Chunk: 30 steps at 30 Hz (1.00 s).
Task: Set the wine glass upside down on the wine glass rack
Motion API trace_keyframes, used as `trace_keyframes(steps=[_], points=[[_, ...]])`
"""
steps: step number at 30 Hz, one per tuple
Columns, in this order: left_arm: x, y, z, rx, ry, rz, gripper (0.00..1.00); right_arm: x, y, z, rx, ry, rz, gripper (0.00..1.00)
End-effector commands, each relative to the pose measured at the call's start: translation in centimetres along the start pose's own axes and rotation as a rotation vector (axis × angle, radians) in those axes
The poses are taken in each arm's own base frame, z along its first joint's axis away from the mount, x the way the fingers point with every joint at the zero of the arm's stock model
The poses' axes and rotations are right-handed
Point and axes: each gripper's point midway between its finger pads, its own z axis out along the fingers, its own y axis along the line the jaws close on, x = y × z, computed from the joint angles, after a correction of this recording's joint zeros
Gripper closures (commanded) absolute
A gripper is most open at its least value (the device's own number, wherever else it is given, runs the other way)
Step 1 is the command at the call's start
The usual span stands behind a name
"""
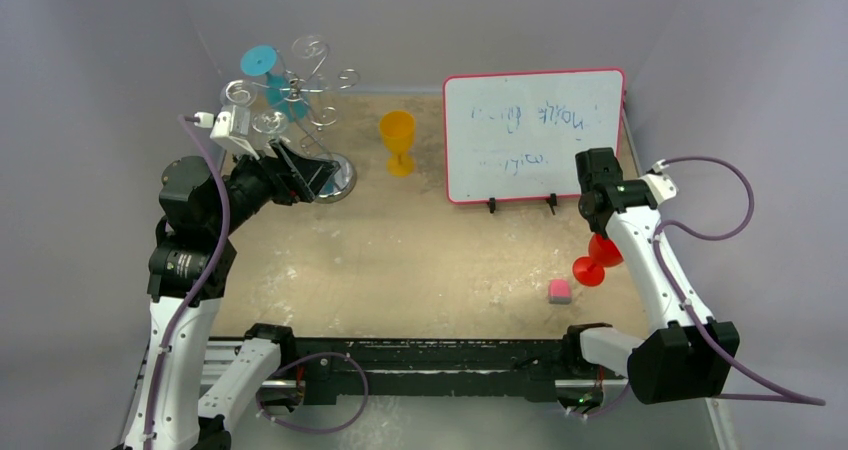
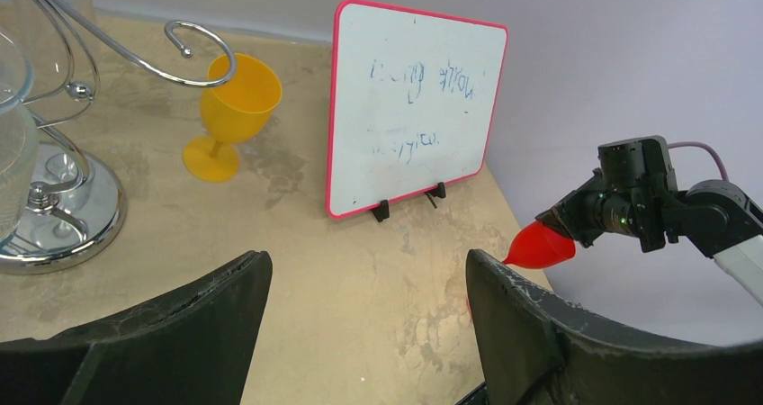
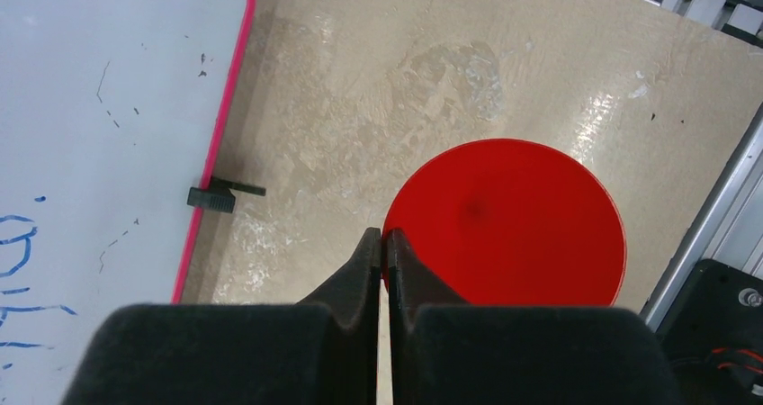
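Leaning beneath the right gripper (image 1: 601, 232), top view: red wine glass (image 1: 597, 260), opaque and smooth, at the right side of the table (image 1: 420, 260), partly covered by that arm. Bowl uppermost against the gripper, round foot lower and nearer the front edge; long axis tilted, mouth upward. Small pink block (image 1: 559, 291) just beside the foot. Wine glass rack (image 1: 320, 110) well apart in the far left corner: silver wire, curled spiral arms, round shiny base; hung with a blue glass (image 1: 260, 62), foot up, and clear glasses (image 1: 240, 92). Left gripper (image 1: 315, 177) close by the rack's base. Yellow goblet (image 1: 398, 142) upright between rack and pink-framed whiteboard (image 1: 535, 135).

Left wrist view. Left gripper (image 2: 369, 270) spread wide, nothing between its black fingers. Wine glass rack (image 2: 63, 216) at left: mirror-bright base, wavy wire stem. Red wine glass (image 2: 538, 246) far right, projecting from the right gripper (image 2: 565, 223) as a cone narrowing down and to the left, away from the fingers. Cannot tell whether the foot touches the table.

Right wrist view. Right gripper (image 3: 381, 236) pinched tight on the edge of the red wine glass (image 3: 504, 220). Seen end-on as a full red circle just right of the fingertips, long axis running away from the camera toward the mottled beige tabletop.
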Motion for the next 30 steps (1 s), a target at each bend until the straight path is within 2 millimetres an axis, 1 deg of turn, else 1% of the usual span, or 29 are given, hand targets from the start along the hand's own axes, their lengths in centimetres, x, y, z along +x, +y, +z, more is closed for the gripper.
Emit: trace_keyframes(steps=[1,7,15,21,24,27,30], points=[[-1.8,-1.3,-0.5,0.029,-0.056,0.059,0.22,-0.8,-0.3,0.2,0.012,-0.041,0.009,1.0],[-2.1,-1.4,-0.6,0.029,-0.068,0.058,0.22,-1.6,0.2,-0.4,-0.017,-0.056,0.0,1.0],[-2.8,-1.3,-0.5,0.015,-0.099,0.042,0.23,-5.0,1.7,-2.9,-0.141,-0.125,-0.008,1.0],[-4.2,-1.9,-0.9,0.017,-0.147,0.049,0.24,-7.2,2.6,-4.8,-0.217,-0.17,-0.019,1.0],[-4.9,-2.2,-1.0,0.02,-0.175,0.064,0.24,-8.3,3.3,-6.0,-0.279,-0.19,-0.031,1.0],[-5.3,-2.1,-1.2,0.015,-0.2,0.082,0.24,-9.3,4.5,-7.6,-0.385,-0.218,-0.07,1.0],[-5.5,-1.9,-1.2,0.013,-0.22,0.113,0.25,-10.1,5.6,-10.0,-0.539,-0.249,-0.116,1.0]])
